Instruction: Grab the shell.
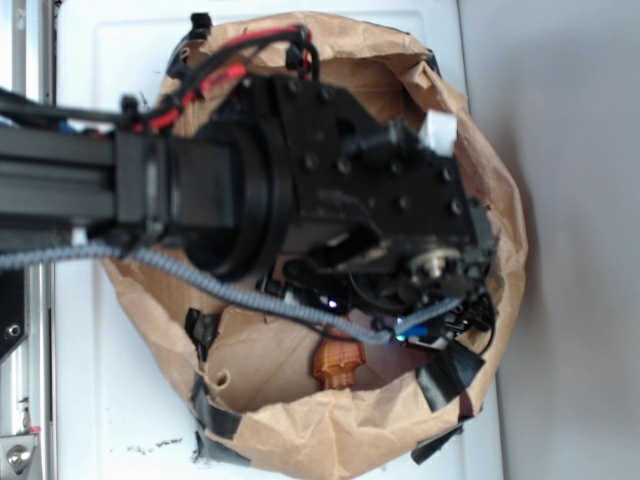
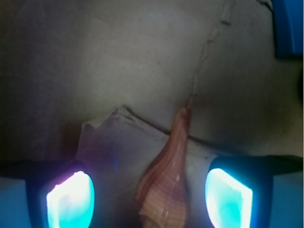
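Observation:
The shell (image 2: 167, 178) is orange-brown and ribbed, with a thin spire pointing away from me, and it lies on the brown paper between my two glowing pads. My gripper (image 2: 149, 197) is open, one pad on each side of the shell with a gap to both. In the exterior view the shell (image 1: 337, 364) shows as an orange ribbed piece just below the black arm. The gripper's fingers are mostly hidden there under the wrist body (image 1: 400, 200).
A crumpled brown paper bag (image 1: 330, 430) taped with black tape forms a bowl around the workspace. A blue block (image 2: 289, 28) sits at the top right of the wrist view. A torn paper flap (image 2: 118, 130) lies left of the shell. Cables (image 1: 230, 285) hang off the arm.

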### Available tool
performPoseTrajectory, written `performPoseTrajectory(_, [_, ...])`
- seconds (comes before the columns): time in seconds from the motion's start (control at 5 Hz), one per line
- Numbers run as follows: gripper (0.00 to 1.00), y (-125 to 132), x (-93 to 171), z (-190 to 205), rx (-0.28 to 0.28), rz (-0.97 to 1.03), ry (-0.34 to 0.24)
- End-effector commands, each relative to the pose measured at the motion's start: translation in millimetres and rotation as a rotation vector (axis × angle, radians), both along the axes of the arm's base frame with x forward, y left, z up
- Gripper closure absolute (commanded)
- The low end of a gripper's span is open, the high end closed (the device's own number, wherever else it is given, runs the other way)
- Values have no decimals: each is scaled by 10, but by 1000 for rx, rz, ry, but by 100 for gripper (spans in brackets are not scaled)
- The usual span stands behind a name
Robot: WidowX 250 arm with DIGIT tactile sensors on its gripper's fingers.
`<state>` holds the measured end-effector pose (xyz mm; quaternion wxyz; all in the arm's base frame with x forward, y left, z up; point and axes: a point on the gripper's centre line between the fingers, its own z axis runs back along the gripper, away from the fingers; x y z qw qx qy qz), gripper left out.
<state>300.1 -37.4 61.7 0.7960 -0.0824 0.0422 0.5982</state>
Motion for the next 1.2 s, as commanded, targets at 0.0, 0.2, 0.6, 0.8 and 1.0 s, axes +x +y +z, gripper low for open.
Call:
performPoseTrajectory(0.0, [0, -257, 72, -145, 42, -7, 8])
performPoseTrajectory(0.2, [0, -289, 19, -212, 55, -43, 10])
performPoseTrajectory(0.6, [0, -399, 42, -247, 83, -36, -55])
performPoseTrajectory(0.8, [100, -556, -113, -352, 134, 29, -95])
performPoseTrajectory(1.0, [100, -752, -518, -449, 141, 27, -106])
